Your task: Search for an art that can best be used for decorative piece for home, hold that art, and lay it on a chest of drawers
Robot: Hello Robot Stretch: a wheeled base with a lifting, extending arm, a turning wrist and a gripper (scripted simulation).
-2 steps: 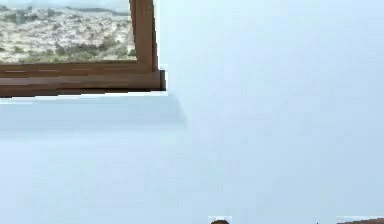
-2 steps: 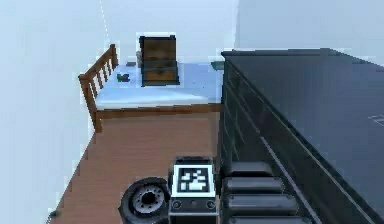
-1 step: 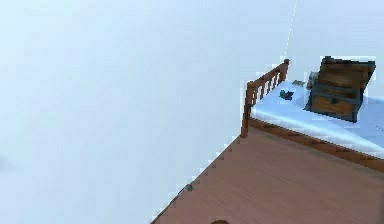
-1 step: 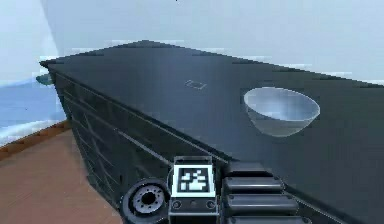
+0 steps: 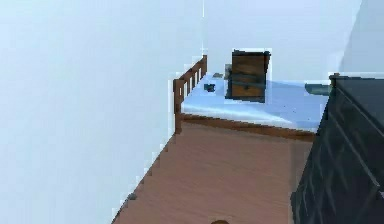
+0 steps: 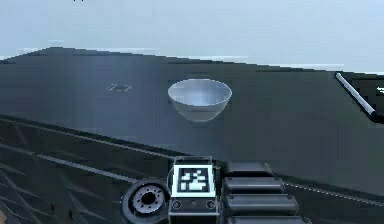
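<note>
A black chest of drawers (image 5: 345, 150) stands at the forward view's right edge. Its wide dark top (image 6: 90, 100) spreads across the arm side view. The gripper's dark body (image 6: 148, 203) sits at the bottom edge, left of a white marker square (image 6: 195, 182), low against the chest's front. Its far end is not clear, so I cannot tell whether it holds anything. A dark brown boxy thing (image 5: 247, 76) stands on a bed (image 5: 285, 105) ahead.
On the chest top rest a pale glassy bowl (image 6: 201, 99), a small dark flat thing (image 6: 118, 88) and a thin stick (image 6: 358, 96) at the right. The bed has a wooden headboard (image 5: 190, 85) against a white wall. Wooden floor (image 5: 220, 175) lies open ahead.
</note>
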